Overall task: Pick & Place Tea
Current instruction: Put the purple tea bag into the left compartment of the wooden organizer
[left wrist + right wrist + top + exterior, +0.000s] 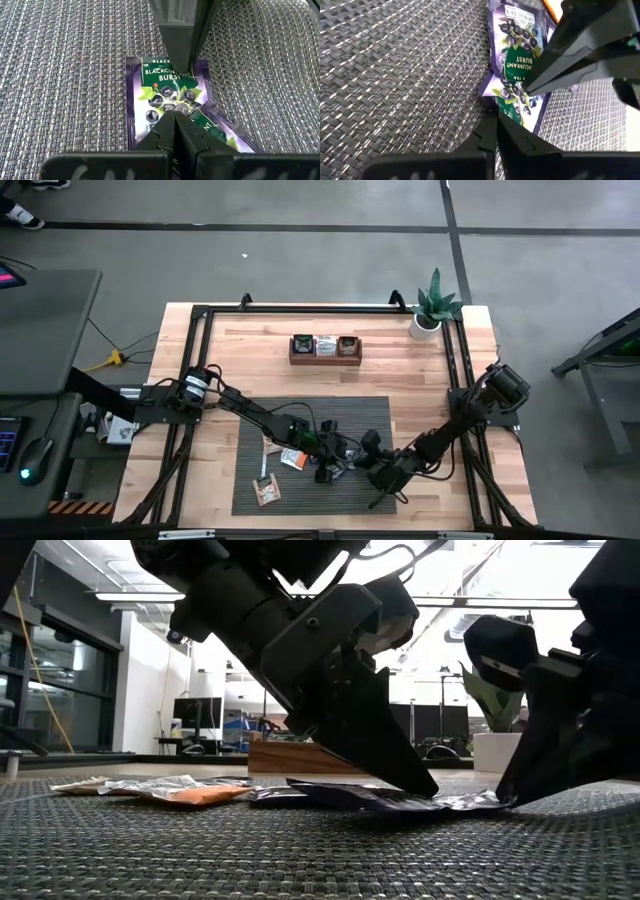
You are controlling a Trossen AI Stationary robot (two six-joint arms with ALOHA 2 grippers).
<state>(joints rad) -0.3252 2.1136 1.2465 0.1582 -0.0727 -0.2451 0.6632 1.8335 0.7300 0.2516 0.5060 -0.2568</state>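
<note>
**A:** From overhead, where is the tea?

**B:** On the grey woven mat [250, 420], near the table's front. The left gripper [327, 458] and right gripper [368, 463] meet over it, left slightly nearer.

**A:** At table level?

**B:** The flat purple-and-green blackcurrant tea sachet [400, 800] lies between both fingertips, each touching it.

**A:** Left wrist?

**B:** Its jaws look closed to a point on the sachet's near end; the long axis runs straight ahead.

**A:** Right wrist?

**B:** Jaws closed at the sachet's edge; whether they pinch it, I cannot tell.
</note>
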